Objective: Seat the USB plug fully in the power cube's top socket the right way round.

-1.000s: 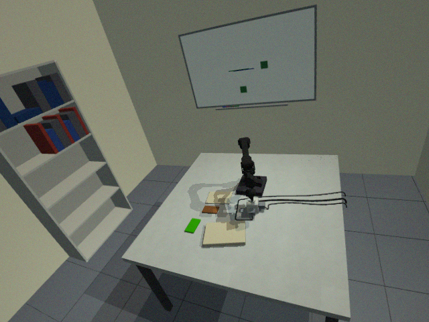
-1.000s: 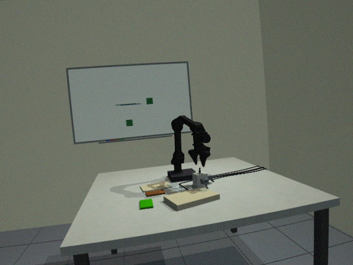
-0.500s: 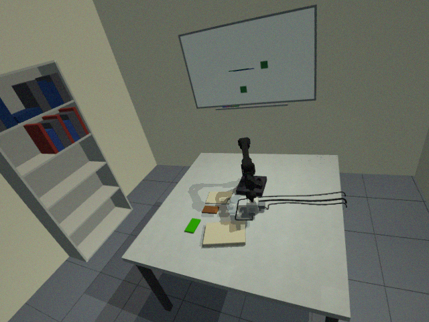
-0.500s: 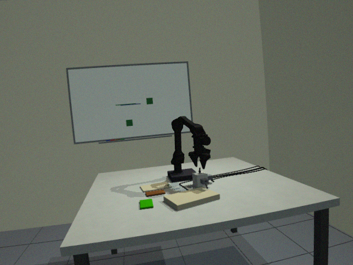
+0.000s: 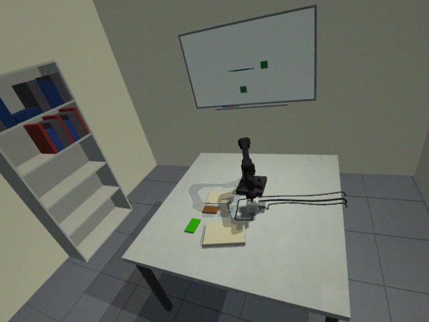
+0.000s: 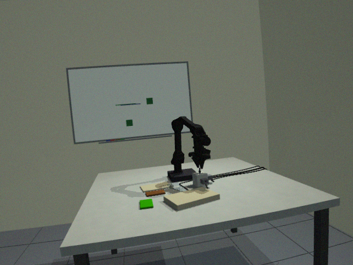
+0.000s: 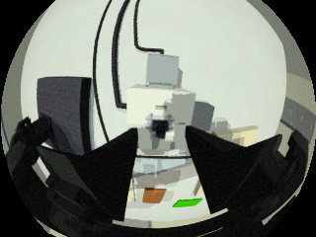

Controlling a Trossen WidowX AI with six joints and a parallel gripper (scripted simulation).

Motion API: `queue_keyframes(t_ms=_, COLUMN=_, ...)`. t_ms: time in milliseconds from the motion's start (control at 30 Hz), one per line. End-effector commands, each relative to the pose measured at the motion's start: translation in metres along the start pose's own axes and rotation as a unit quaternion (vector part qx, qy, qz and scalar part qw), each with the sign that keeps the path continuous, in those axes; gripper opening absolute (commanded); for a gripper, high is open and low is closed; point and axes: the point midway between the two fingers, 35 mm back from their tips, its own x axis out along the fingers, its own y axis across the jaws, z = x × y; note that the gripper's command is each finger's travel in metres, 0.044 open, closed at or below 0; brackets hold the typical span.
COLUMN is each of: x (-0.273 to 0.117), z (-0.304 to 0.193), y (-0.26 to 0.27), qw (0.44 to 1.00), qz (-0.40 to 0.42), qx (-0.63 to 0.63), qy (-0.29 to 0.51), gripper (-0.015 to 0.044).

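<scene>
The pale power cube (image 5: 252, 206) (image 6: 196, 180) (image 7: 139, 105) stands on the table in front of the arm's base. The dark USB plug (image 6: 199, 171) (image 7: 159, 129) stands upright on top of it; how deep it sits and which way round it is cannot be told. My gripper (image 5: 251, 197) (image 6: 199, 167) points down right above the cube. Its fingers are partly open, one on each side of the plug in the wrist view, with gaps between. In the exterior view the fingertips are just above the plug. The top view hides the plug behind the gripper.
Grey plugs (image 7: 163, 70) (image 6: 204, 181) stick out of the cube's sides. Black cables (image 5: 304, 200) (image 6: 236, 173) run right. A thick cream block (image 5: 224, 234) (image 6: 191, 199), an orange block (image 5: 210, 209) (image 6: 155, 193) and a green block (image 5: 192, 225) (image 6: 146, 203) lie nearby.
</scene>
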Motion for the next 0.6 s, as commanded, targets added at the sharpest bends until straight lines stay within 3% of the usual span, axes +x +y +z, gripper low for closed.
queue_keyframes(t_ms=0, x=-0.0002, z=0.0000, y=0.0001, qw=1.000, qz=0.000, qx=0.000, qy=0.000, gripper=0.0125)
queue_keyframes(t_ms=133, x=-0.0002, z=0.0000, y=0.0001, qw=1.000, qz=0.000, qx=0.000, qy=0.000, gripper=0.0020)
queue_keyframes(t_ms=567, x=-0.0002, z=0.0000, y=0.0001, qw=1.000, qz=0.000, qx=0.000, qy=0.000, gripper=0.0000)
